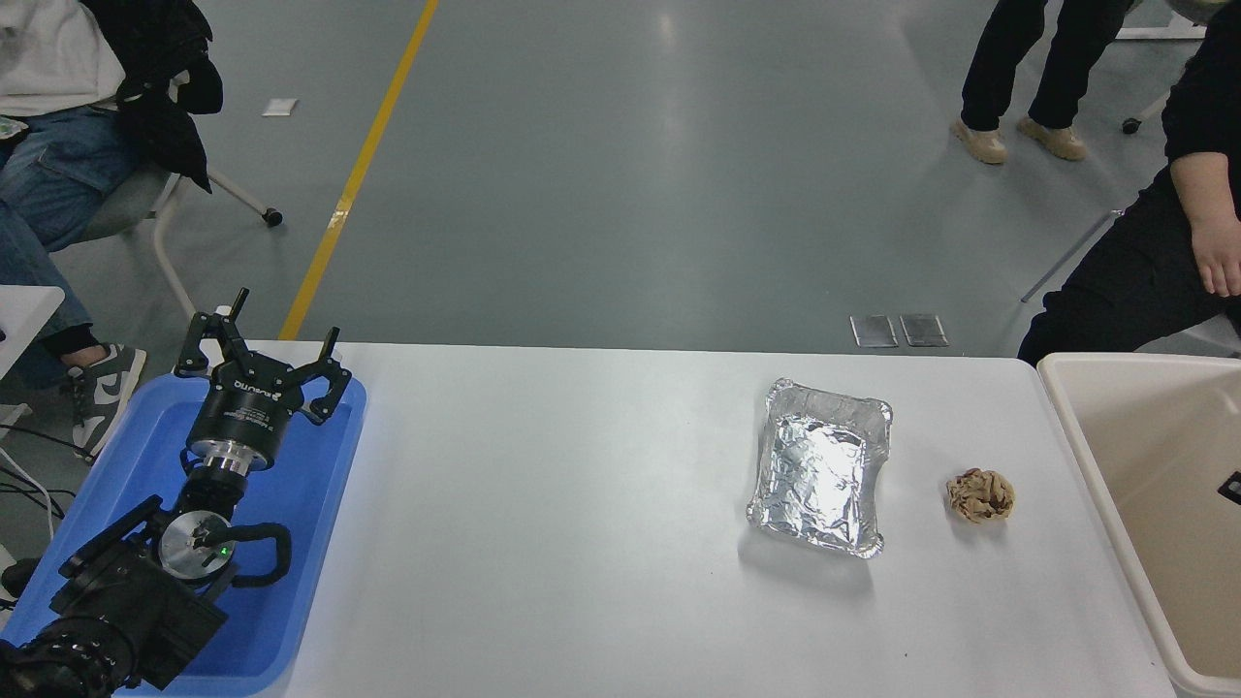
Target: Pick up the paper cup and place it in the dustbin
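Observation:
The paper cup does not show in the head view. The dustbin (pixel 1066 427), a large cream-white tub with a thick rim, stands at the table's right end and is cut off by the picture's edge. A small black piece (pixel 1231 486) shows at the right edge over the dustbin's inside; it may be part of my right arm, and too little shows to tell more. My left gripper (pixel 264 351) is parked open and empty over the blue tray at the lower left.
A blue tray (pixel 320 504) lies under the left arm. A foil tray (pixel 822 469) and a crumpled brown paper ball (pixel 980 495) lie on the white table (pixel 562 523) right of centre. People sit or stand beyond the table at upper left and upper right.

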Robot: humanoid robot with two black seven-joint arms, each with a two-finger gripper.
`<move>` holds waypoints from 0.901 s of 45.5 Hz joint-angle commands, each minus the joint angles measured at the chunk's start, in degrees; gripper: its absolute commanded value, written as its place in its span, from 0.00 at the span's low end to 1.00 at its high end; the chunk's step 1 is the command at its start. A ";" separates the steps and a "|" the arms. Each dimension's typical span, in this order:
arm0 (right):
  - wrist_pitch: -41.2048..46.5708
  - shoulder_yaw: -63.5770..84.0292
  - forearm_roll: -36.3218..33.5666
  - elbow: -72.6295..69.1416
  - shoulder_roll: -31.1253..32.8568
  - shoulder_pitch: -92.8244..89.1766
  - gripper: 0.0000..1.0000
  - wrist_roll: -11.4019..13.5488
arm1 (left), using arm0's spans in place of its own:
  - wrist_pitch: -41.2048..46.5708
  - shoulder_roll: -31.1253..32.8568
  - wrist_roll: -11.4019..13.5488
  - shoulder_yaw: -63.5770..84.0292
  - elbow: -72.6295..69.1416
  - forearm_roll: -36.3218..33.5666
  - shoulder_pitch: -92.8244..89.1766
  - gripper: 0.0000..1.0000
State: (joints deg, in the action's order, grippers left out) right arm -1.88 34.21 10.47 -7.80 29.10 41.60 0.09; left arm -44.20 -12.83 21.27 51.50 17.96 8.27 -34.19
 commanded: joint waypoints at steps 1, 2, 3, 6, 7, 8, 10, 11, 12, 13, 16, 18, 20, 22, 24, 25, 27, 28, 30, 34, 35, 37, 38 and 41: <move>0.03 3.67 0.08 -7.31 0.43 12.08 1.00 0.00 | -0.01 0.00 0.00 0.00 0.06 -0.01 0.00 1.00; 0.03 4.37 0.08 -8.53 0.43 14.10 1.00 0.00 | -0.01 0.00 0.00 0.00 0.06 -0.01 0.00 1.00; 0.03 5.25 0.08 -10.03 0.43 15.86 1.00 0.00 | -0.01 0.00 0.00 0.00 0.06 -0.01 0.00 1.00; 0.03 7.10 -0.01 -15.03 1.04 21.48 1.00 0.00 | -0.01 0.00 0.00 0.00 -0.03 -0.01 0.00 1.00; 0.03 7.45 -0.10 -16.88 1.56 23.24 1.00 0.00 | -0.01 0.00 0.00 0.00 -0.03 -0.01 0.00 1.00; 0.03 7.71 -0.10 -19.16 2.09 25.17 1.00 0.00 | -0.01 0.00 0.00 0.00 -0.03 -0.01 0.00 1.00; 0.03 8.42 -0.01 -24.77 3.32 29.91 1.00 0.00 | -0.01 0.00 0.00 0.00 -0.03 -0.01 0.00 1.00; 0.03 8.77 -0.01 -26.98 3.76 31.85 1.00 0.00 | -0.01 0.00 0.00 0.00 -0.03 -0.01 0.00 1.00; 0.03 9.21 -0.01 -29.44 4.11 33.87 1.00 0.00 | -0.01 0.00 0.00 0.00 0.06 -0.01 0.00 1.00; 0.03 9.73 -0.01 -31.64 4.29 35.63 1.00 0.00 | -0.01 0.00 0.00 -0.09 0.06 -0.01 0.00 1.00; 0.03 12.02 -0.10 -37.27 4.56 40.65 1.00 0.00 | -0.01 0.00 0.00 -0.09 0.06 -0.01 0.00 1.00; 0.03 13.60 -0.10 -40.44 4.47 43.46 1.00 0.00 | -0.01 0.00 0.00 -0.09 0.06 -0.01 0.00 1.00; 0.20 15.18 -0.10 -42.99 4.21 46.01 1.00 0.00 | -0.01 0.00 0.00 0.00 0.06 -0.01 0.00 1.00; 0.90 16.76 -0.10 -45.10 3.86 48.65 1.00 0.00 | -0.01 0.00 0.00 -0.09 0.06 -0.01 0.00 1.00; 1.87 18.43 -0.10 -46.77 3.24 51.28 1.00 0.00 | -0.01 0.00 0.00 0.00 0.06 -0.01 0.00 1.00; 2.40 19.40 -0.10 -47.48 2.80 52.60 1.00 0.00 | -0.01 0.00 0.00 0.00 -0.03 -0.01 0.00 1.00; 3.45 21.50 -0.10 -48.62 1.92 54.80 1.00 0.00 | -0.01 0.00 0.00 -0.09 0.06 -0.01 0.00 1.00; 3.89 22.56 -0.10 -49.32 1.49 55.94 1.00 0.00 | -0.01 0.00 0.00 0.00 0.06 -0.01 0.00 1.00; 4.86 24.93 -0.10 -51.08 0.78 58.32 1.00 0.00 | -0.01 0.00 0.00 0.00 -0.03 -0.01 0.00 1.00; 8.10 28.45 -0.01 -55.56 -0.01 63.24 1.00 0.00 | -0.01 0.00 0.00 0.00 -0.03 -0.01 0.00 1.00; 11.07 29.07 0.25 -58.18 0.07 65.86 1.00 0.00 | -0.01 0.00 0.00 0.00 -0.03 -0.01 0.00 1.00; 14.69 29.07 0.43 -60.48 0.25 68.42 1.00 0.00 | -0.01 0.00 0.00 0.00 -0.03 -0.01 0.00 1.00; 16.45 29.07 0.43 -61.36 0.25 69.65 1.00 0.00 | -0.01 0.00 0.00 0.00 0.06 -0.01 0.00 1.00; 21.81 29.16 0.52 -64.08 0.43 72.99 1.00 0.00 | -0.01 0.00 0.00 -0.09 0.06 -0.01 0.00 1.00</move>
State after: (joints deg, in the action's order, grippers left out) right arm 6.63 58.36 10.57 -59.74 30.20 100.25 0.07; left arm -44.21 -12.82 21.27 51.46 17.95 8.25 -34.19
